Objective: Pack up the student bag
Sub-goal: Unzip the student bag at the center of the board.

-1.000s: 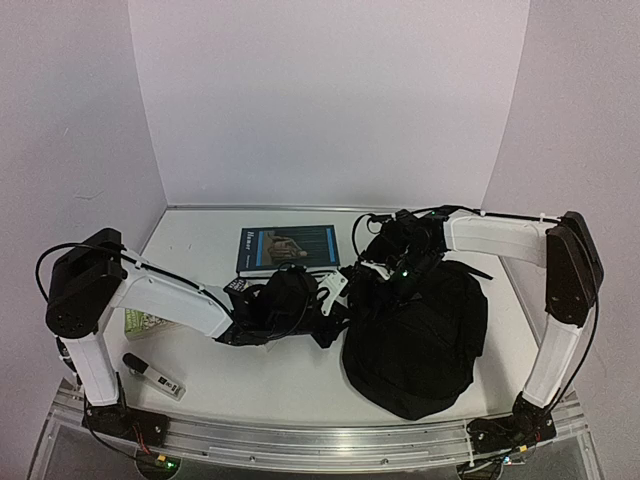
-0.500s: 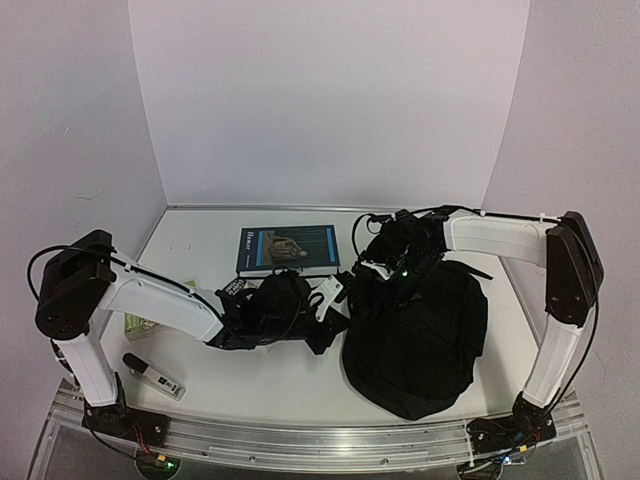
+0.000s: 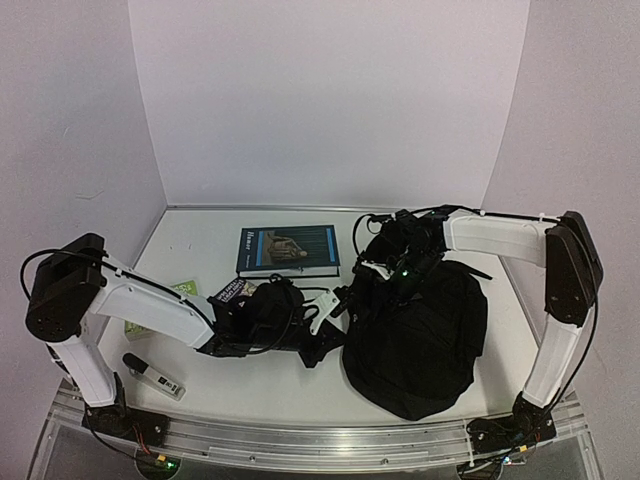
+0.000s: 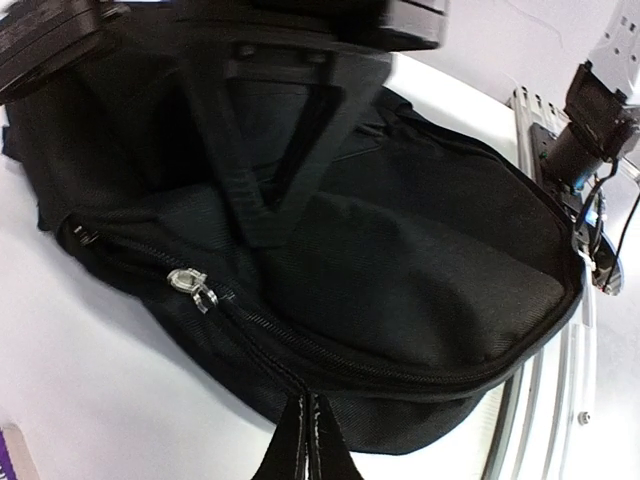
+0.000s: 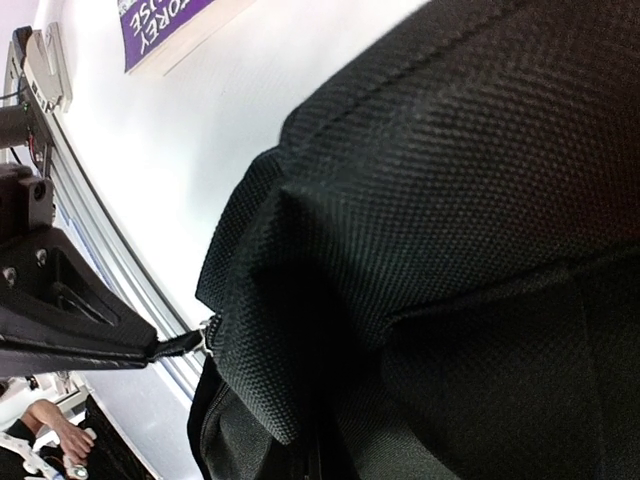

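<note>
Two tools, both pinched shut, hold the student bag [image 3: 420,340]: the left tool [image 4: 305,445] nips its left edge, the right tool [image 4: 262,222] bunches fabric at its far end. We see the bag slumped on the surface's [image 3: 200,245] right side, near a blue book [image 3: 288,247].

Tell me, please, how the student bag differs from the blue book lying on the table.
The student bag is black; the blue book has a blue cover with a picture. The bag is soft, bulging and far larger; the book is a thin, flat rectangle. The left pincer is shut on the bag's zip pull, while no pincer touches the book. Both rest on the white table.
</note>
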{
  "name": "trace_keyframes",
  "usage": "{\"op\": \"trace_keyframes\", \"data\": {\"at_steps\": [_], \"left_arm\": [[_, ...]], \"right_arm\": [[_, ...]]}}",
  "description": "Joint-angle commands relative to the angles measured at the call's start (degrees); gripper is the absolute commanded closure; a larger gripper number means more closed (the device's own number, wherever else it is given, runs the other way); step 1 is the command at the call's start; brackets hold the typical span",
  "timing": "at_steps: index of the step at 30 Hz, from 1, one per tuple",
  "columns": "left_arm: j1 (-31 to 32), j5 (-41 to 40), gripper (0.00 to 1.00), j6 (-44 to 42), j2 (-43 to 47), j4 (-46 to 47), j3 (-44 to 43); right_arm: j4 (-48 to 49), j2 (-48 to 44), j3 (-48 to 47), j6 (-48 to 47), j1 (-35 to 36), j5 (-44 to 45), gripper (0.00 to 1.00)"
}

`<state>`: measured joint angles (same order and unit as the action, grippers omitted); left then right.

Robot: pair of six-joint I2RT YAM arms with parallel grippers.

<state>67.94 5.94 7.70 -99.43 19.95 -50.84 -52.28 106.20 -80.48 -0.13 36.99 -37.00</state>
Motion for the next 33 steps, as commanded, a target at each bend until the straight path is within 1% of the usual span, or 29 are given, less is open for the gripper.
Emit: {"op": "trace_keyframes", "data": {"at_steps": [1, 11, 12, 13, 14, 15, 18, 20, 21, 26, 33], "left_arm": [[3.60, 4.40, 1.00, -3.23, -2.06, -2.69, -4.24], [6.73, 5.63, 1.00, -4.08, -4.30, -3.82, -5.66], [6.85, 5.58, 1.00, -3.92, -4.25, -4.00, -5.52], [6.90, 5.33, 1.00, -3.75, -4.03, -3.67, -4.91], [6.92, 4.85, 1.00, -3.51, -3.72, -3.23, -4.31], [6.89, 3.87, 1.00, -3.21, -3.22, -2.78, -3.81], [6.82, 1.24, 1.00, -2.89, -1.90, -1.93, -2.65], [6.83, 0.20, 1.00, -2.87, -1.52, -1.24, -2.41], [6.79, -0.21, 1.00, -2.92, -1.52, -1.15, -2.44], [6.84, -1.48, 1.00, -2.86, -1.49, -0.17, -2.03], [6.80, -3.57, 1.00, -2.44, -0.13, 0.67, -0.69]], "right_arm": [[1.17, 0.83, -3.33, 1.77, -1.16, -0.51, 0.99], [1.10, 1.27, -4.65, 2.00, -2.88, -2.31, 0.98], [1.12, 1.14, -4.67, 1.93, -2.96, -2.85, 0.98], [1.12, 1.04, -4.69, 1.75, -2.97, -3.59, 0.94], [1.09, 0.89, -4.70, 1.54, -2.98, -4.34, 0.91], [1.05, 0.65, -4.69, 1.29, -2.98, -5.08, 0.83], [1.04, 0.12, -5.22, 0.78, -2.98, -6.55, 0.48], [1.00, 0.35, -6.78, 1.30, -2.98, -5.60, 0.38], [0.91, 0.67, -7.83, 1.62, -2.98, -4.64, 0.35], [0.58, 3.86, -12.35, 3.92, -2.23, 1.76, 0.33], [-0.14, 6.35, -14.09, 6.26, 1.36, 8.08, 0.34]]}}
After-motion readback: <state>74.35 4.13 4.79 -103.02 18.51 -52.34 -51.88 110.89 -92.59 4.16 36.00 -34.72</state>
